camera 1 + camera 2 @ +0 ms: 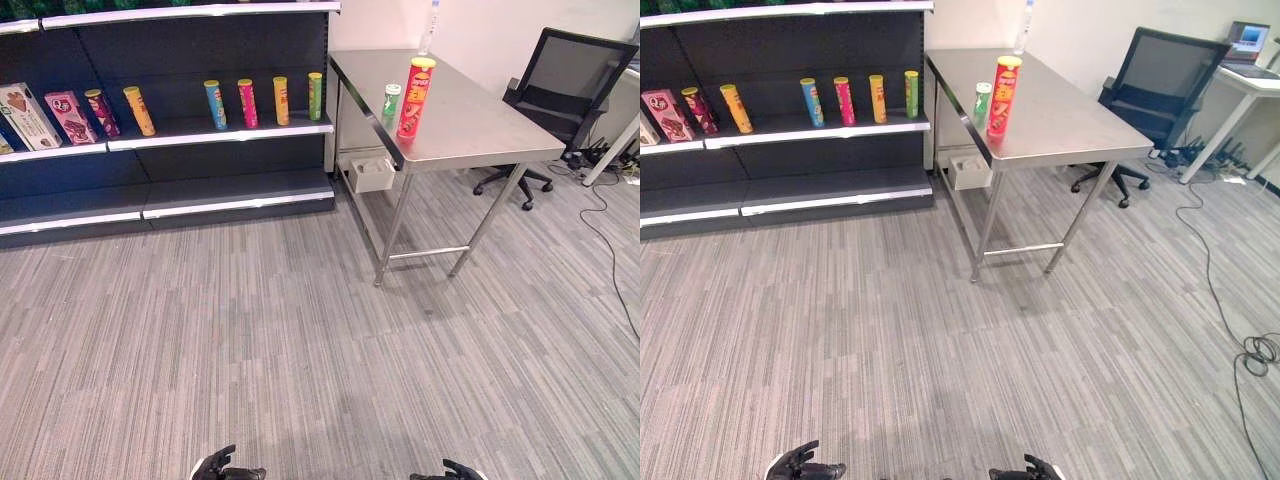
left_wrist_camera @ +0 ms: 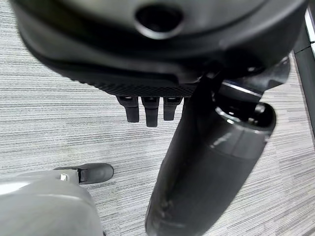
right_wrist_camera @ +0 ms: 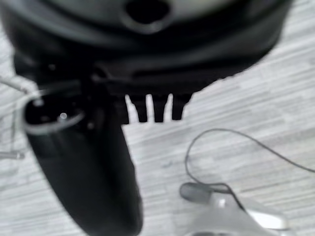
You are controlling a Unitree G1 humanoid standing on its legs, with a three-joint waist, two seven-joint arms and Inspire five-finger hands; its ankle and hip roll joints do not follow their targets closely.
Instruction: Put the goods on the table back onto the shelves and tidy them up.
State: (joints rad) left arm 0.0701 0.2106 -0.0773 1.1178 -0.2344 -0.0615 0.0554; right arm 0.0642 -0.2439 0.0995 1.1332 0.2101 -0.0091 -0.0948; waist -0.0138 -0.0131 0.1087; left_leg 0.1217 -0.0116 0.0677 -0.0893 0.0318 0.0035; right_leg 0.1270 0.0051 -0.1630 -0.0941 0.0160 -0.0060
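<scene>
Not started: red can [image 1: 415,97] and green can [image 1: 391,104] stand at counter [image 1: 480,130] front edge; both hands low, relaxed, empty.

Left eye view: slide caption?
Tall red chip can and small green can on steel table, beside dark shelf of goods.

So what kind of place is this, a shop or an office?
Likely a mock shop set up in an office: dark retail shelves holding snack tubes, a steel table with a red tube, and an office chair by a desk.
</scene>
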